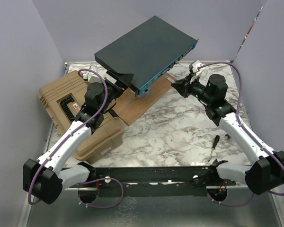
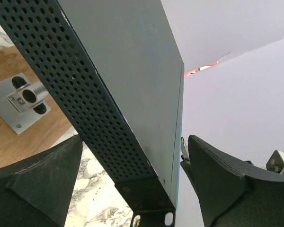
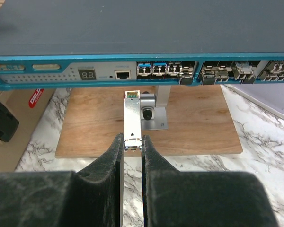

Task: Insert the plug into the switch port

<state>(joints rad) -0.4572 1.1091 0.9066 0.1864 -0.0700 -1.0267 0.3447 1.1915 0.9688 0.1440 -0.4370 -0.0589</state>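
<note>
The switch [image 1: 146,47], a dark grey flat box with a teal front face, is propped up on a metal stand [image 1: 149,90]. In the right wrist view its front [image 3: 132,71] shows a row of small ports [image 3: 180,70]. My right gripper [image 3: 132,142] is shut on the rear end of the plug [image 3: 132,116], a slim silver module. The plug points at the switch face, a little below it and short of the ports. My left gripper [image 2: 132,142] stands open, straddling the switch's perforated left end [image 2: 85,94]; the left finger [image 2: 47,179] is clear of it and the right finger [image 2: 217,175] is close to the teal edge.
The stand sits on a wooden board [image 1: 142,101] on the marble table [image 1: 180,132]. A tan ribbed case [image 1: 71,101] lies left, under the left arm. A screwdriver [image 1: 213,147] lies near the right arm's base. Purple walls enclose the space.
</note>
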